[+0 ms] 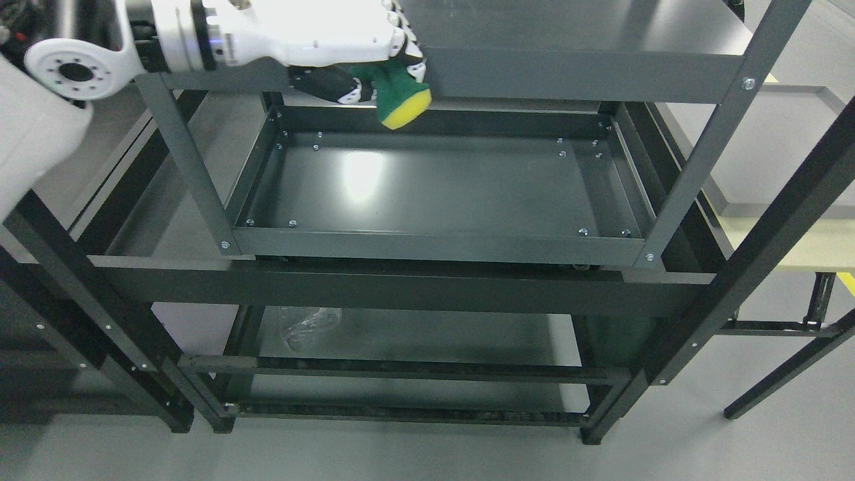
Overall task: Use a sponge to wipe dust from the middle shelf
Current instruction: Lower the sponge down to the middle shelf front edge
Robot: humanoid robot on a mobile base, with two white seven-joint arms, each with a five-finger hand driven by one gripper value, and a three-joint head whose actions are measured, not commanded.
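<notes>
Fingers (401, 47) of the left hand (320, 40) were curled round a sponge (399, 100), green on top with a yellow face at its lower end, gripping it so that the yellow tip hung down past the front rail of the top shelf (574, 70). The hand came in from the far left at the level of that upper rail, its white forearm lying across the frame's corner post. The sponge was held in the air above the centre of the far edge of the middle shelf (441, 187), apart from its surface and not touching the tray. That shelf, a dark metal tray with raised edges and small screws near its corners, lay bare below, with a patch of glare left of its middle. No wiped streak or dust could be made out on it, so the wiping seemed not yet begun: the sponge was in hand, and lowering it onto the tray and sweeping across remained. The right hand was out of view.
</notes>
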